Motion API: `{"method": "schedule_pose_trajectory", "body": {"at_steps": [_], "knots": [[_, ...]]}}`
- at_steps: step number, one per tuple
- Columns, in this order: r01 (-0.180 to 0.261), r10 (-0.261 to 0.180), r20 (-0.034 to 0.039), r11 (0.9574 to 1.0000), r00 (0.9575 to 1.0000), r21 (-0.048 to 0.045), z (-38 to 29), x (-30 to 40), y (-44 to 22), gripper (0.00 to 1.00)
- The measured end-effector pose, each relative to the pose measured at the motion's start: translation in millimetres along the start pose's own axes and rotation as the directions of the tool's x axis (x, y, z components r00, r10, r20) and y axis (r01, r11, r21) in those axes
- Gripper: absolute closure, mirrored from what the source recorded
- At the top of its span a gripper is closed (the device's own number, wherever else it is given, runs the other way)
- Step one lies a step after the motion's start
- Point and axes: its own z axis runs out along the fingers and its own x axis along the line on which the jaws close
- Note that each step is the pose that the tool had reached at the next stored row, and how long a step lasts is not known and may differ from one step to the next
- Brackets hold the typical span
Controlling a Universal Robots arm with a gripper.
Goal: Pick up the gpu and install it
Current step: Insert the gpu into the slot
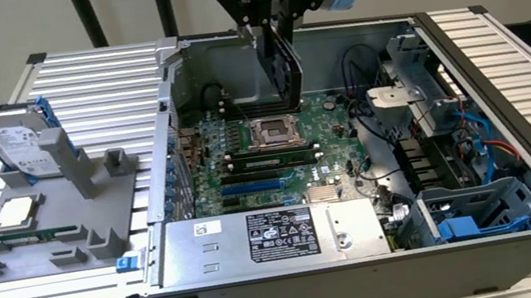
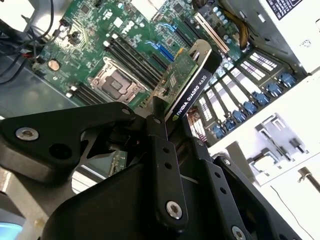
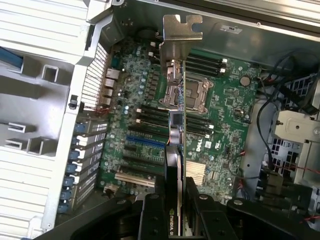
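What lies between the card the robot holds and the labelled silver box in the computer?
In the exterior view, the green main board lies between the card and the silver box, with its square chip socket and a blue slot.

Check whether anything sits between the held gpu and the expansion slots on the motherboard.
Nothing visible does. The end effector is shut on the gpu, which hangs edge-down above the motherboard inside the open case. The expansion slots below look bare, and the black cables lie off toward the exterior view's right.
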Motion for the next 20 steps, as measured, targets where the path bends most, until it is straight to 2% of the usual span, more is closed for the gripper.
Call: {"method": "schedule_pose_trajectory", "body": {"at_steps": [20], "knots": [[0.076, -0.076, -0.0036, 0.9971, 0.9971, -0.0013, 0.0, 0.0, 0.0, 1.0]]}}
